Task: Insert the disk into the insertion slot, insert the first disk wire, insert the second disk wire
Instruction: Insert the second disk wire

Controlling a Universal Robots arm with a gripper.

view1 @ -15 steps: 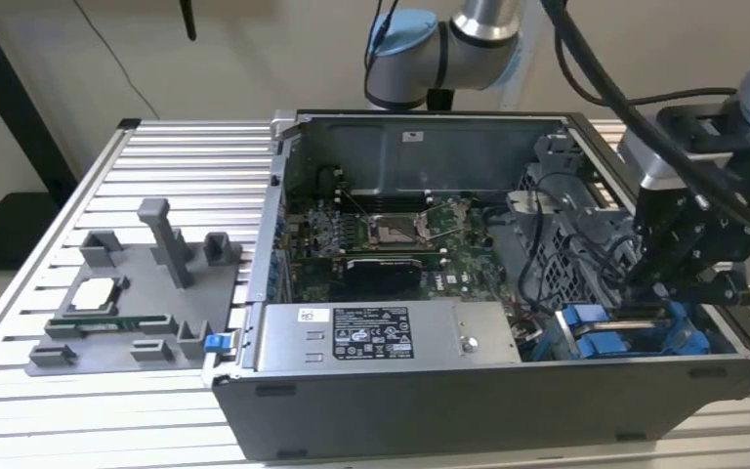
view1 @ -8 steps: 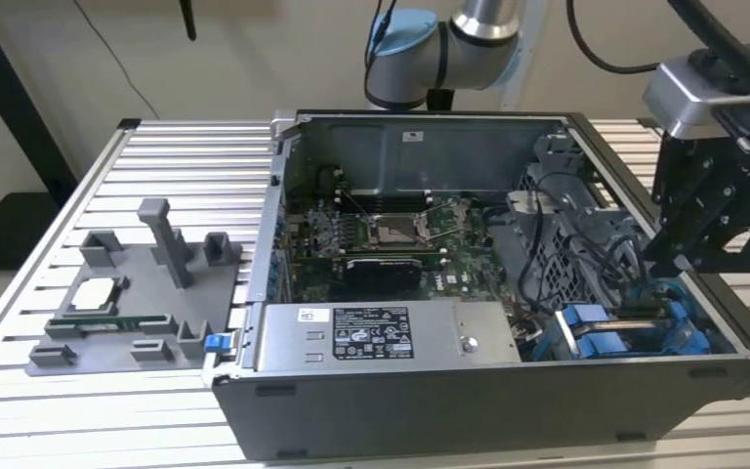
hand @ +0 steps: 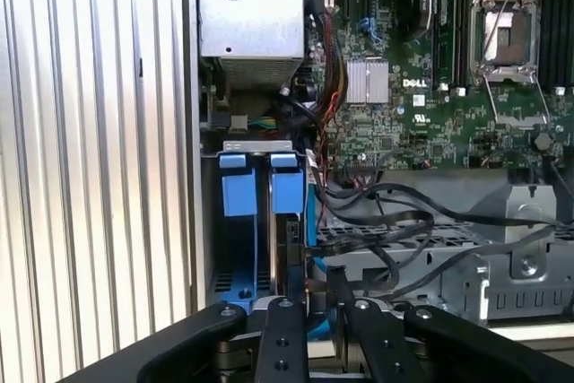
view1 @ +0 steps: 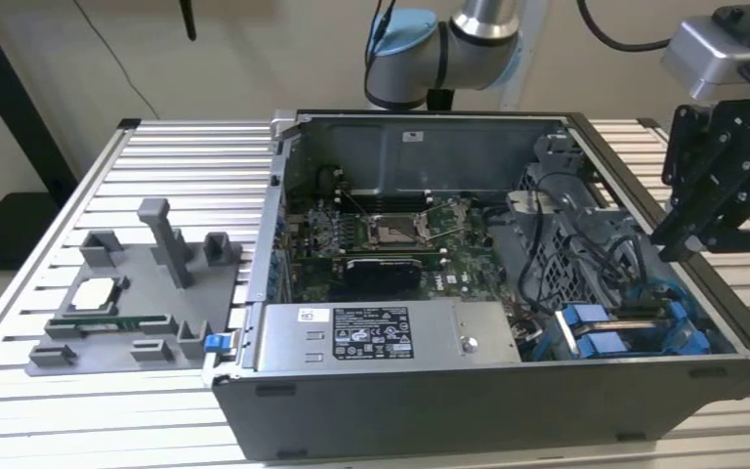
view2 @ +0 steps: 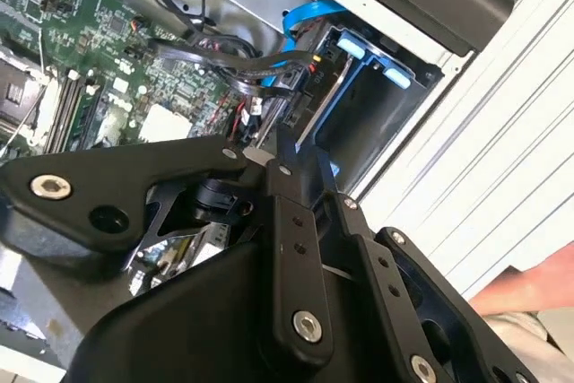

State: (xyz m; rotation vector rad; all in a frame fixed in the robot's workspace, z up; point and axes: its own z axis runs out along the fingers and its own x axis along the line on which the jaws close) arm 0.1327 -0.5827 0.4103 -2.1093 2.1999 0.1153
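- The disk stands on edge in the insertion slot, between blue latch blocks at the case's corner — seated or nearly so, by my judgement.
- The gripper hovers just over the bay; fingers nearly together, and I cannot tell whether they pinch anything.
- Wire work here wants a square, gentle approach past the black cables.
- The computer case holds motherboard and power-supply box; it sits on the bench.
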